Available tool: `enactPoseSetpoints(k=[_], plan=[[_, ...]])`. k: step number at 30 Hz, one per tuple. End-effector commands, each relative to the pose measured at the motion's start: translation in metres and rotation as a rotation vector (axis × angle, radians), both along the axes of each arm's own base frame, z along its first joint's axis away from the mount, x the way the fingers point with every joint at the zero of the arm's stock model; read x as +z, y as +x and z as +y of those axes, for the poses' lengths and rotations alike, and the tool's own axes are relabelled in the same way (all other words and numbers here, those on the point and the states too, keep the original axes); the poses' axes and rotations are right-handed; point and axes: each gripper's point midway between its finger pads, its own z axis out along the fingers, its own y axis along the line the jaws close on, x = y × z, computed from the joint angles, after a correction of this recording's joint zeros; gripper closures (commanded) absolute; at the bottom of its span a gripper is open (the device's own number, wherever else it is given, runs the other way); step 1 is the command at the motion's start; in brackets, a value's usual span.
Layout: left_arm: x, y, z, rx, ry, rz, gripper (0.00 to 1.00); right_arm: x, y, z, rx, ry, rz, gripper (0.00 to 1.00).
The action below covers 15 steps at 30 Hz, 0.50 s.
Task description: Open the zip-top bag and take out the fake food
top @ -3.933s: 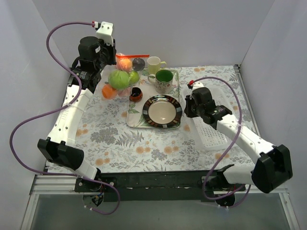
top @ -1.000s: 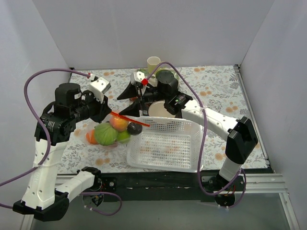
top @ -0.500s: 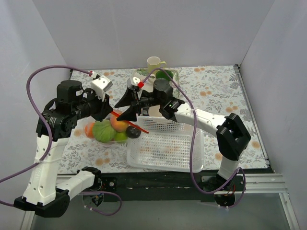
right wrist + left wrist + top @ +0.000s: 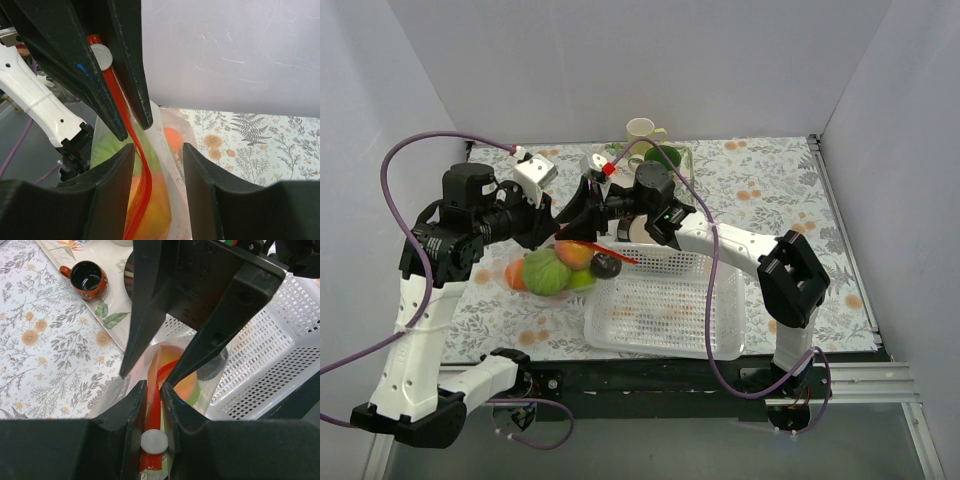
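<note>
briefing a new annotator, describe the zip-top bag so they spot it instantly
Find the big white perforated basket. Off its left rim is the zip-top bag, pinched by the left end effector. Only it is clear crinkly plastic with an orange-red zip strip and fake food inside.

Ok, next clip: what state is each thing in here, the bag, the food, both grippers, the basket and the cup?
zip-top bag: hanging by its zip strip; cannot tell whether the zip has parted.
fake food: inside the bag.
left gripper: shut on the zip strip.
right gripper: open, one finger on each side of the strip.
white basket: upright, nothing in it.
small brown cup: upright.
</note>
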Motion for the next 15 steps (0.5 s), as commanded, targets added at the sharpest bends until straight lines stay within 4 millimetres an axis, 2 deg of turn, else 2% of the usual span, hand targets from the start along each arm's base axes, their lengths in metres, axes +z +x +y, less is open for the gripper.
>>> enactPoseSetpoints(k=[1,4,5,6,7,8,9,10,11,15], plan=[[0.026,0.004,-0.006,-0.020,-0.042,-0.091,1.00,0.021,-0.005,0.002,0.025,0.057,-0.024,0.56],[0.032,0.009,-0.005,-0.004,-0.046,-0.117,0.99,0.019,-0.006,0.002,0.030,0.058,-0.025,0.72],[0.034,0.011,-0.005,0.000,-0.050,-0.127,0.91,0.019,-0.007,0.001,0.031,0.059,-0.027,0.78],[0.033,0.011,-0.005,0.005,-0.049,-0.129,0.79,0.019,-0.006,0.001,0.028,0.056,-0.026,0.91],[0.033,0.012,-0.004,0.009,-0.047,-0.138,0.31,0.023,-0.005,0.000,0.027,0.060,-0.031,0.97],[0.036,0.016,0.000,0.037,-0.044,-0.160,0.15,0.027,-0.002,-0.002,0.020,0.063,-0.035,0.99],[0.037,0.014,0.003,0.051,-0.043,-0.178,0.08,0.027,0.000,-0.003,0.019,0.059,-0.034,0.99],[0.039,0.014,0.006,0.062,-0.040,-0.198,0.02,0.029,0.000,-0.005,0.018,0.060,-0.032,0.99],[0.043,0.016,0.009,0.075,-0.032,-0.233,0.02,0.032,0.004,-0.009,0.014,0.062,-0.034,0.99],[0.054,-0.001,0.012,0.002,0.012,-0.353,0.02,0.035,0.005,-0.022,0.049,0.048,-0.022,0.99]])
